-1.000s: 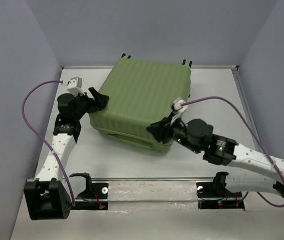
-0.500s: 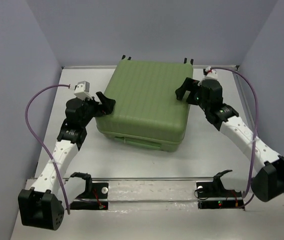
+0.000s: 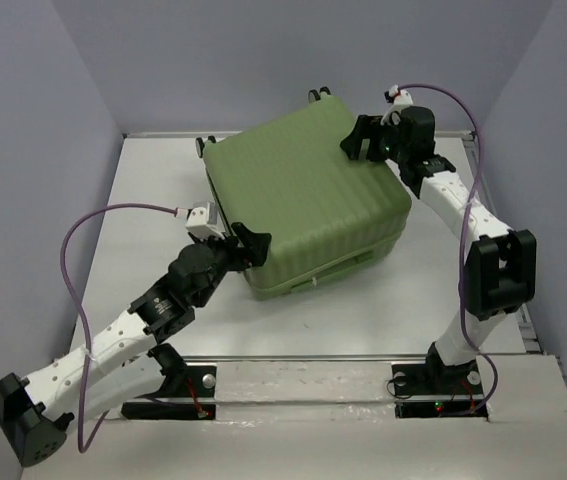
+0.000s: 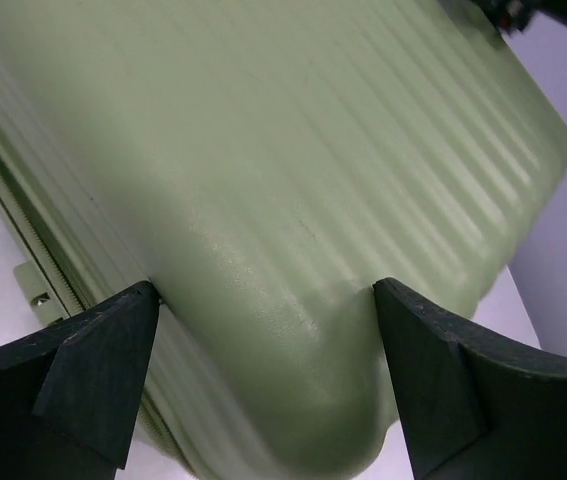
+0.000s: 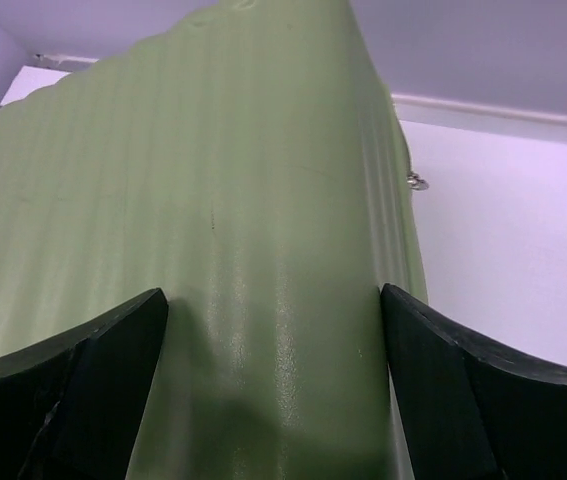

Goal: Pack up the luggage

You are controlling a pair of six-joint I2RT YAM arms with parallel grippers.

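Lying closed on the white desk (image 3: 153, 200), the sage-green luggage (image 3: 308, 195) sat skewed to the walls, its ribbed shell facing up and a small black wheel (image 3: 315, 94) at the far edge. The left hand (image 3: 250, 245) straddled the near left corner, its fingers (image 4: 93, 370) released and spread wide with the rounded corner between them. The right hand (image 3: 356, 142) sat likewise midway along the right edge, fingers (image 5: 443, 400) splayed either side of the shell. Whether any finger actually pressed on the shell could not be told.
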